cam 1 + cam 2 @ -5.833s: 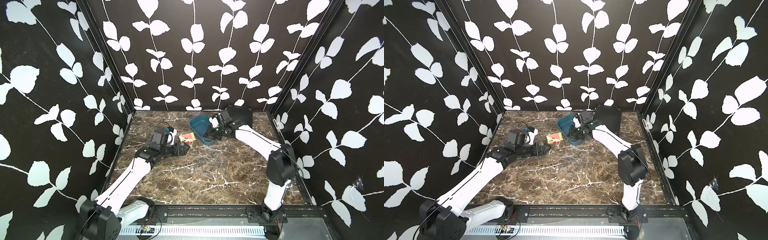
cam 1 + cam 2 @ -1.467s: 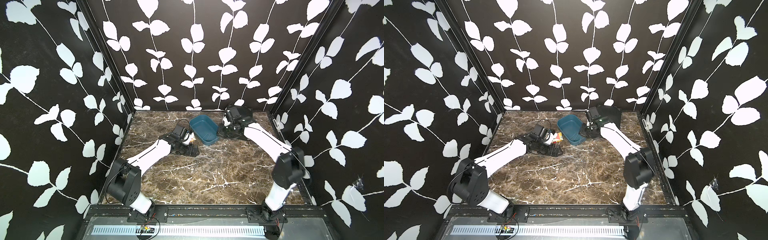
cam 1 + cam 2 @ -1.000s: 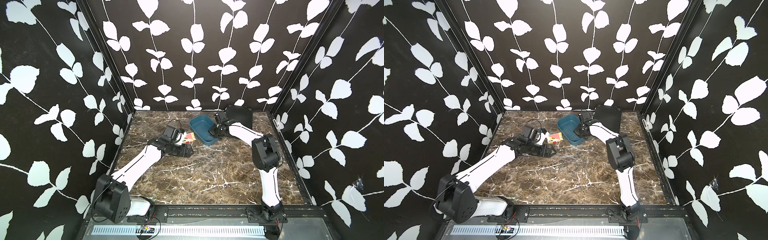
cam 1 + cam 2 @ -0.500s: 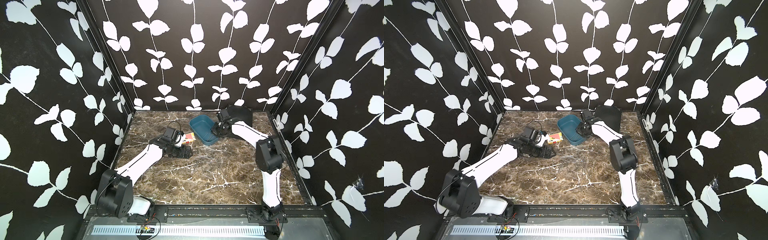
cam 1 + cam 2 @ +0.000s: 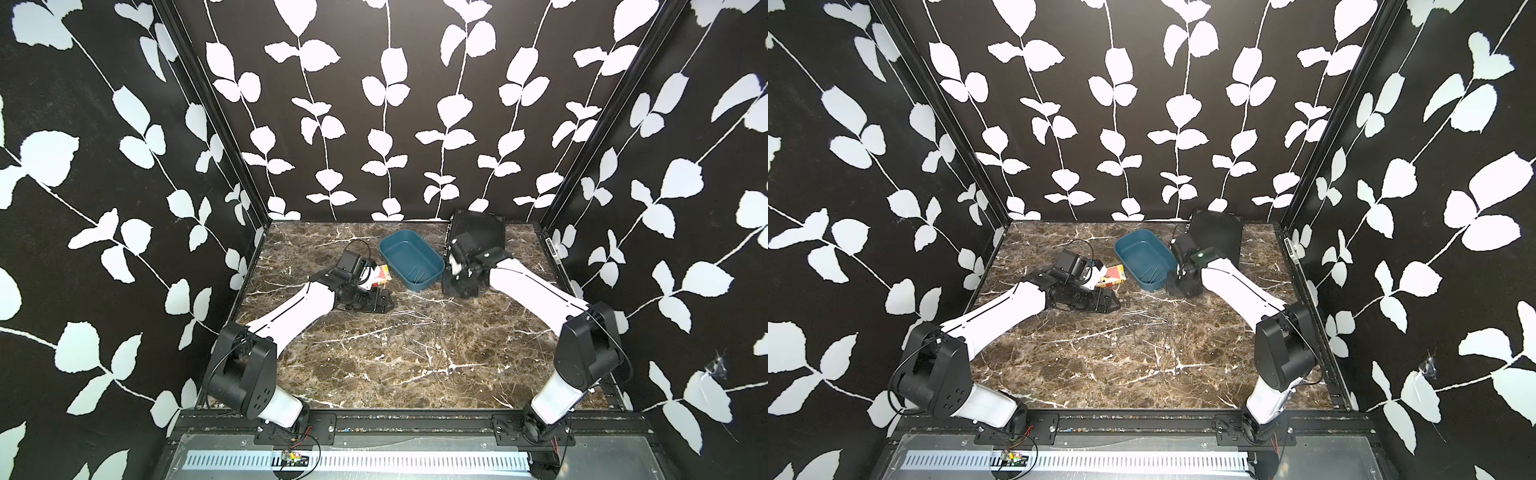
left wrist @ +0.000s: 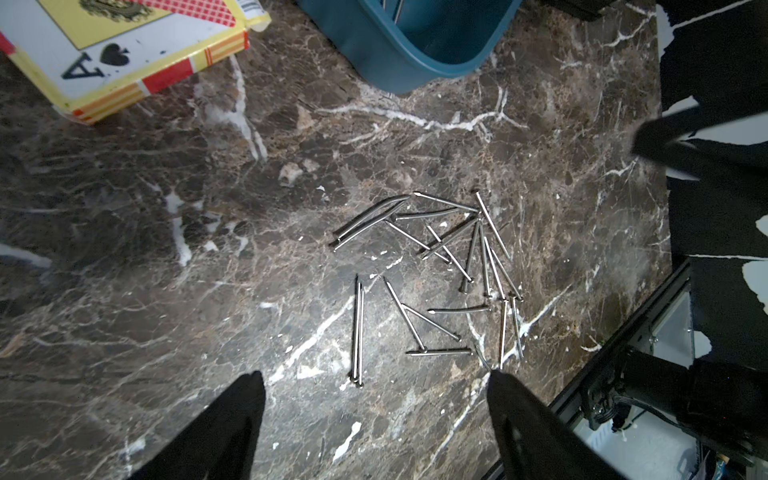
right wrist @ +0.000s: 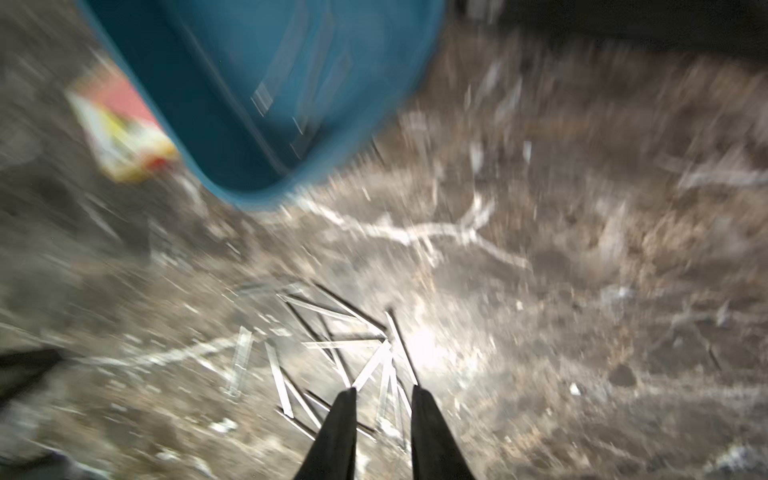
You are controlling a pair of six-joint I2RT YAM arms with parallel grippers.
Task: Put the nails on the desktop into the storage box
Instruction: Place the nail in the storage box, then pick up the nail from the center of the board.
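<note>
Top views: brown marble-patterned desktop (image 5: 374, 365), with a teal-blue plastic rectangular storage box (image 5: 426, 280) toward the back, roughly centre. Most of the thin silvery metal nails (image 5: 417, 318) lie loose on the desktop just in front of the box, between the two arms (hair-thin from here, can't count them). A few lie inside the box at its near end.

Left gripper (image 5: 388, 301) sits low over the surface, tips toward the pile. A small red-yellow-white card box (image 5: 382, 274) is just behind it, beside the storage box. Right gripper (image 5: 459, 291) points down close by the box's right end; can't tell if they touch. A black ribbed flat case (image 5: 478, 228) sits in the back right corner, behind the right arm.

Left wrist cam: left gripper (image 6: 374, 380) has its jaws spread wide w/ nothing in them. The nails (image 6: 436, 270) are a loose tangle on the marble ahead of the tips, and one side-by-side pair ends right between them. A corner of the storage box (image 6: 399, 54) is beyond the pile, w/ the card box (image 6: 124, 54) (ace of spades face up) just beside it.

Right wrist cam: heavily blurred. Right gripper (image 7: 383, 392) has its jaws only a little apart, a narrow gap w/ nothing visibly pinched. The nails (image 7: 340, 345) lie on the desktop just ahead of the tips. The storage box (image 7: 232, 178) and card box (image 7: 120, 133) are farther on.
</note>
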